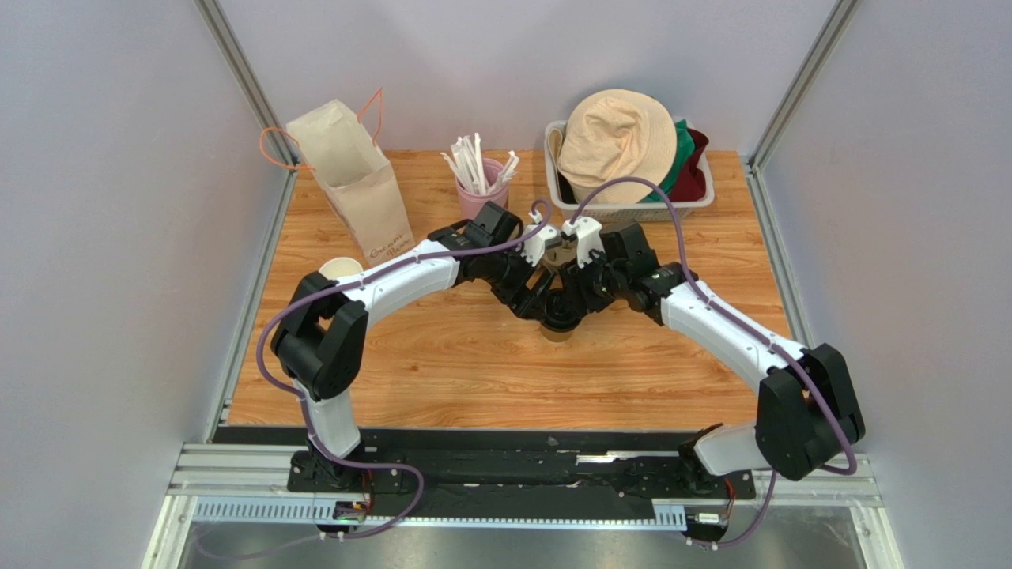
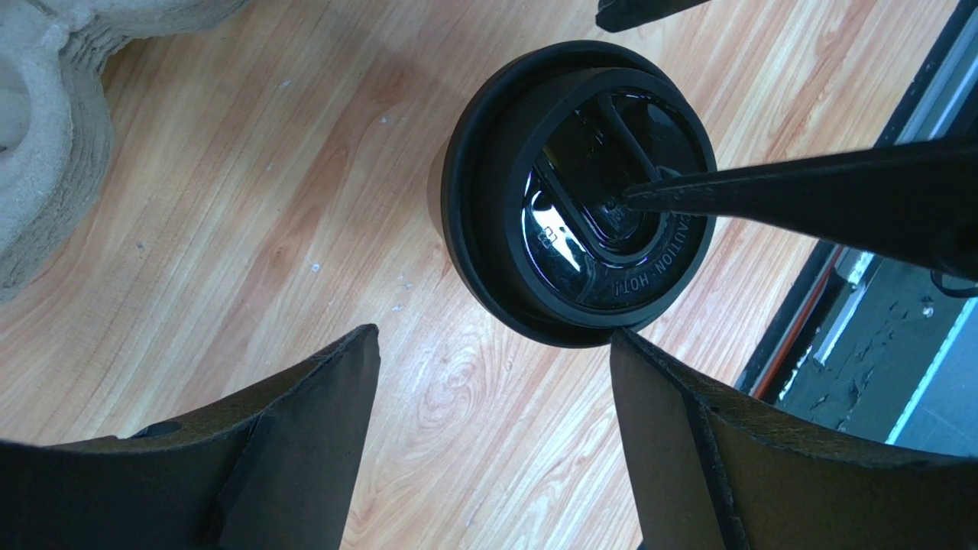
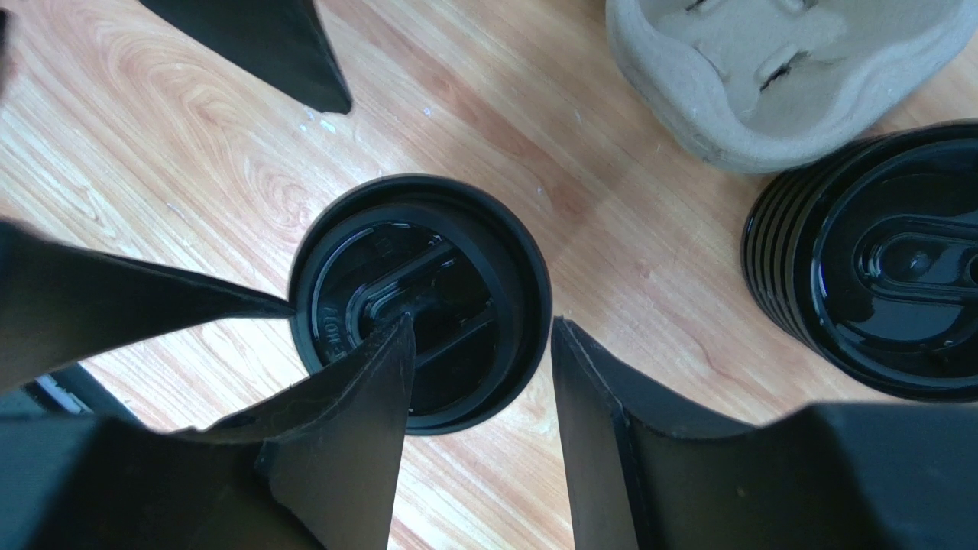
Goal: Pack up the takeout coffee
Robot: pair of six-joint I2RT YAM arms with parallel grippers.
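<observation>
**Both grippers open over the takeout coffee**

The takeout coffee stands upright on the bench, its black lid seated. Every place below is taken from this cup.

- My left gripper is wide – both fingers are spread short of the cup and neither closes on it. From the right wrist, one left fingertip reaches the lid's rim; I cannot tell whether it touches.
- My right gripper has its jaws apart and grips nothing. One finger lies across the top of the lid with its tip at the centre. The other sits just outside the rim.
- From above, the two grippers meet directly over the cup, and only a sliver of brown wall shows under them.

Near the cup:
- stack of black lids – beside it, not touching
- moulded pulp carrier – about as near as the stack
- paper bag – well apart, toward the far left corner
- basket of hats – well apart, at the far edge
</observation>
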